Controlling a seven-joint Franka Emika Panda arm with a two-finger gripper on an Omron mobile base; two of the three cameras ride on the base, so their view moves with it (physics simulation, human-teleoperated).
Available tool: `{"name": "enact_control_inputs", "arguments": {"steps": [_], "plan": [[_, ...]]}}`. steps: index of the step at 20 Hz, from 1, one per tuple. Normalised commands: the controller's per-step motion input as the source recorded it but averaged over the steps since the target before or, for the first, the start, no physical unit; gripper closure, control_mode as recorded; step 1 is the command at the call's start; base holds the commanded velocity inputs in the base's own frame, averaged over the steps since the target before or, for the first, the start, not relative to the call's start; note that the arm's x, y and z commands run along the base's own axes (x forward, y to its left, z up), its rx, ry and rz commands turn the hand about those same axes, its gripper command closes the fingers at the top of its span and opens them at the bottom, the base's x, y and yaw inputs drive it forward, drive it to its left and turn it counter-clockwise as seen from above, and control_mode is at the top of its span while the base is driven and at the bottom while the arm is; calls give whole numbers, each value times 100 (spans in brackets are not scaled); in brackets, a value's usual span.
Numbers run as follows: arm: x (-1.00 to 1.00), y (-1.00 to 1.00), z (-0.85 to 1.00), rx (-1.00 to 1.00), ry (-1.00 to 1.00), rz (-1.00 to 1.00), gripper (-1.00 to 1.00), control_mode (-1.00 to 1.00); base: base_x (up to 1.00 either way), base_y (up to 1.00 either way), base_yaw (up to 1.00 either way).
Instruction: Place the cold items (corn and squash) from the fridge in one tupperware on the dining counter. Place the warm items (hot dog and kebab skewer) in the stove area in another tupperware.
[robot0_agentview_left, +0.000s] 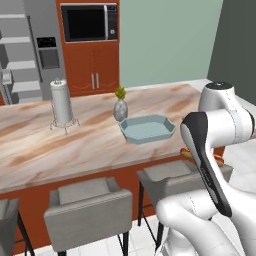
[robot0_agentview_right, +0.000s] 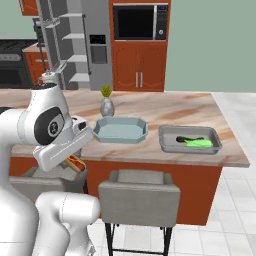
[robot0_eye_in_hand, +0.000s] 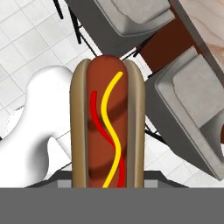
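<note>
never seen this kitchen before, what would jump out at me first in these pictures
The hot dog, bun striped with red and yellow sauce, looms in the hand view, held above the stools beside the dining counter. On that counter, the pale blue octagonal tupperware sits empty, and right of it the grey rectangular tray holds the green squash.

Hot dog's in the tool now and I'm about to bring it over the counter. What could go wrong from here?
1. The hot dog hangs well above the stools, higher than the dining counter top; dipping too low may knock it loose.
2. Two trays sit close: it belongs in the octagonal tupperware, not the grey tray holding the squash.
</note>
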Motion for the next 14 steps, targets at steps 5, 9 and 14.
{"name": "enact_control_inputs", "arguments": {"steps": [5, 9, 14], "plan": [[6, 0, 0, 0, 0, 0, 100, -100, 30, 0, 0], [37, 0, 2, 0, 0, 4, 100, -100, 0, 0, 0], [52, -1, 13, 0, 0, 10, 100, -100, 0, 0, 0]]}}
